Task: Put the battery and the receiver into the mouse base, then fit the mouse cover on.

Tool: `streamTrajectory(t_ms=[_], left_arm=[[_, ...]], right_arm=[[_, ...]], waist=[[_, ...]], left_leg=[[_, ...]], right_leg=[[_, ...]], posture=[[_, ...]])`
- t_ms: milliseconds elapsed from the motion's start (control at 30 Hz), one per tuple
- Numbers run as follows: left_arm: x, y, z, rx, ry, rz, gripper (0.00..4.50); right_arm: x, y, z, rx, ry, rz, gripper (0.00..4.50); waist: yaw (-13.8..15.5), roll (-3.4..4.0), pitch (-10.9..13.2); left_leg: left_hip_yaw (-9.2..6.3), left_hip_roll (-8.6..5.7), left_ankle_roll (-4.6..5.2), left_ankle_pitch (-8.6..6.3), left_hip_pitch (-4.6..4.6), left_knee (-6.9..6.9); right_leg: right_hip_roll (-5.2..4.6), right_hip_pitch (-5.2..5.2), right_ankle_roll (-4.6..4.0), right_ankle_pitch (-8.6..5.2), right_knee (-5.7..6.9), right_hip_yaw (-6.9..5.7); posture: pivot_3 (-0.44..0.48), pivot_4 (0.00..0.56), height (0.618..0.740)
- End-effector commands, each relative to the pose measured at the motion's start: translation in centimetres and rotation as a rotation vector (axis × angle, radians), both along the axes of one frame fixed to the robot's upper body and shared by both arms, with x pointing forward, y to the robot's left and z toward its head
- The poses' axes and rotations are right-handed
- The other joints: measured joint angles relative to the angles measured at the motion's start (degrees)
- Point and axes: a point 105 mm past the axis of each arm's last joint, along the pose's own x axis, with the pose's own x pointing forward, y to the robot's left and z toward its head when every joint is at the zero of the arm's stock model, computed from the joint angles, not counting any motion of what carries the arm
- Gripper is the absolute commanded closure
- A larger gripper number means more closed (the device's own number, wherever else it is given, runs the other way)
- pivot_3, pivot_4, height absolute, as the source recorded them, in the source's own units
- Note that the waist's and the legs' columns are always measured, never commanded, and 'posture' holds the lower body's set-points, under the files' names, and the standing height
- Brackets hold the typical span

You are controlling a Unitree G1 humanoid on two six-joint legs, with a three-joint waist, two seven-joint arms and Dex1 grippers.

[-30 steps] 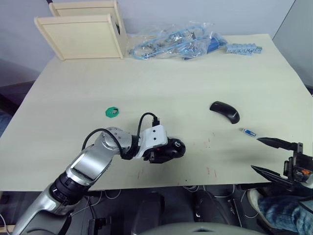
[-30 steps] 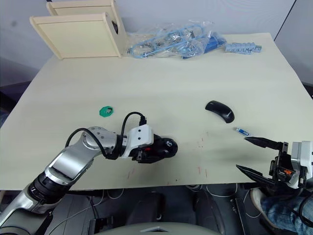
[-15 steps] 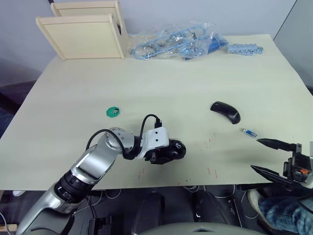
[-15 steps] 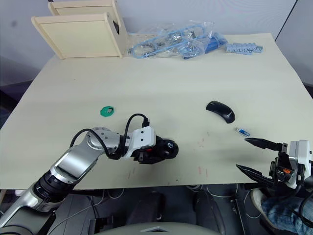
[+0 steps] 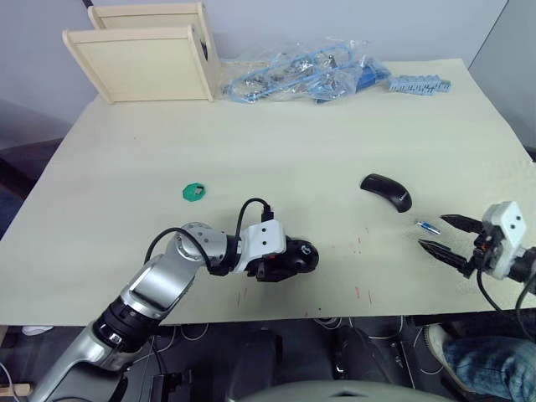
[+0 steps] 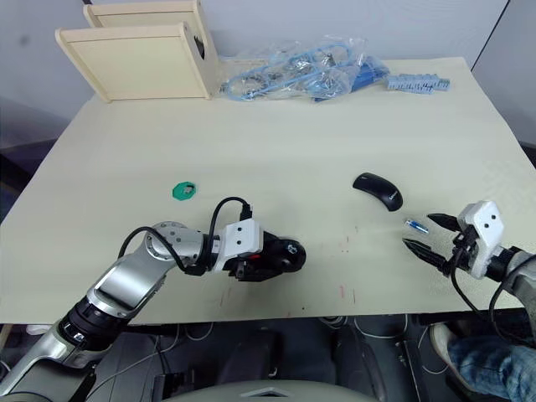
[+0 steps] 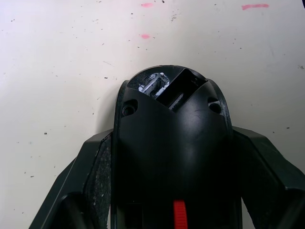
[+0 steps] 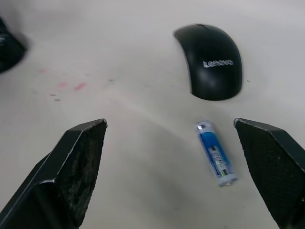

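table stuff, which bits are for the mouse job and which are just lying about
For the job:
mouse base, held in the left gripper
battery
mouse cover
right gripper, open by the battery

Just lying about:
green disc
wooden boxes
bag of blue parts

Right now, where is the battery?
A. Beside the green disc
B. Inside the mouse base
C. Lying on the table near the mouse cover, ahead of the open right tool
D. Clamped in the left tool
C. The battery lies flat on the table close to the mouse cover, untouched, with the right tool open in front of it; the left tool holds the mouse base.
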Motion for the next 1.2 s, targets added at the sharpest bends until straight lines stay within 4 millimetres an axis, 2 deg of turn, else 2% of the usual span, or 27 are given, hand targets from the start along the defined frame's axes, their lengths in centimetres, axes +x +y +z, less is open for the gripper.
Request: streamTrajectory(t_ms=[33, 333, 933, 967, 1000, 1033, 1067, 1100, 1133, 1167, 1200], left_arm=[[0.1, 0.4, -0.7, 0.019, 0.012, 0.030, 1.55], [-0.2, 0.5, -0.8, 0.020, 0.018, 0.037, 1.55], [-0.2, 0.3, -0.1, 0.024, 0.017, 0.035, 1.55], [-0.2, 0.3, -0.1, 0.024, 0.017, 0.035, 1.55], [-0.2, 0.3, -0.1, 0.024, 0.018, 0.036, 1.55], [-0.2, 0.3, -0.1, 0.025, 0.018, 0.036, 1.55], [-0.2, 0.3, -0.1, 0.025, 0.019, 0.036, 1.55], [-0.2, 0.3, -0.1, 0.025, 0.019, 0.037, 1.55], [-0.2, 0.4, -0.1, 0.026, 0.020, 0.037, 1.55], [-0.2, 0.4, -0.1, 0.027, 0.021, 0.037, 1.55], [-0.3, 0.4, -0.1, 0.027, 0.022, 0.036, 1.55]], right_arm=[[1.0, -0.6, 0.3, -0.038, -0.026, -0.016, 1.59], [1.3, -1.8, -0.9, -0.039, -0.007, -0.037, 1.59], [1.4, -2.1, -2.1, -0.011, 0.012, -0.043, 1.59], [1.4, -2.1, -2.2, -0.011, 0.013, -0.043, 2.02], [1.4, -2.0, -2.2, -0.014, 0.015, -0.042, 2.22], [1.4, -2.0, -2.3, -0.015, 0.019, -0.038, 2.71], [1.4, -1.9, -2.3, -0.015, 0.021, -0.035, 3.40], [1.4, -1.9, -2.3, -0.015, 0.023, -0.032, 3.62], [1.4, -1.8, -2.2, -0.015, 0.019, -0.025, 4.16], [1.4, -1.7, -2.1, -0.016, 0.015, -0.020, 4.50], [1.3, -1.5, -2.0, -0.020, 0.009, -0.012, 4.49]], waist=[[0.1, 0.08, 0.0], [-0.1, 0.12, -0.1], [-0.2, 0.15, -0.1], [-0.2, 0.15, -0.1], [-0.2, 0.15, -0.1], [-0.2, 0.15, -0.1], [-0.2, 0.15, -0.1], [-0.2, 0.15, -0.1], [-0.2, 0.15, -0.1], [-0.2, 0.15, -0.1], [-0.2, 0.15, -0.1]], left_leg=[[0.00, -0.01, 0.00, 0.00, -0.01, 0.00], [-0.03, -0.01, 0.00, 0.00, -0.01, 0.00], [-0.04, 0.00, 0.00, 0.00, 0.00, 0.00], [-0.04, 0.00, 0.00, 0.00, -0.01, -0.01], [-0.04, 0.00, 0.00, 0.00, 0.00, 0.00], [-0.04, 0.00, 0.00, 0.00, 0.00, 0.00], [-0.04, 0.00, 0.00, 0.00, 0.00, -0.01], [-0.05, 0.00, 0.00, 0.00, 0.00, -0.01], [-0.05, 0.00, 0.00, 0.00, 0.00, -0.01], [-0.04, 0.00, 0.00, 0.00, 0.00, -0.01], [-0.04, 0.00, 0.00, 0.00, 0.00, -0.01]], right_leg=[[-0.01, 0.00, 0.00, 0.00, 0.00, 0.00], [-0.01, 0.00, 0.01, 0.00, 0.01, -0.02], [0.00, 0.00, 0.01, 0.00, 0.01, -0.02], [0.00, 0.00, 0.01, 0.00, 0.01, -0.02], [0.00, 0.00, 0.01, 0.00, 0.01, -0.02], [0.00, 0.00, 0.01, 0.00, 0.01, -0.02], [0.01, 0.00, 0.01, 0.00, 0.01, -0.02], [0.01, 0.00, 0.01, 0.00, 0.01, -0.02], [0.01, 0.00, 0.01, 0.00, 0.01, -0.02], [0.01, 0.00, 0.01, 0.00, 0.01, -0.02], [0.00, 0.00, 0.01, 0.00, 0.01, -0.02]], posture=[[0.000, 0.150, 0.740], [0.000, 0.150, 0.740], [0.000, 0.150, 0.740], [0.000, 0.150, 0.740], [0.000, 0.150, 0.740], [0.000, 0.150, 0.740], [0.000, 0.150, 0.740], [0.000, 0.150, 0.740], [0.000, 0.150, 0.740], [0.000, 0.150, 0.740], [0.000, 0.150, 0.740]])
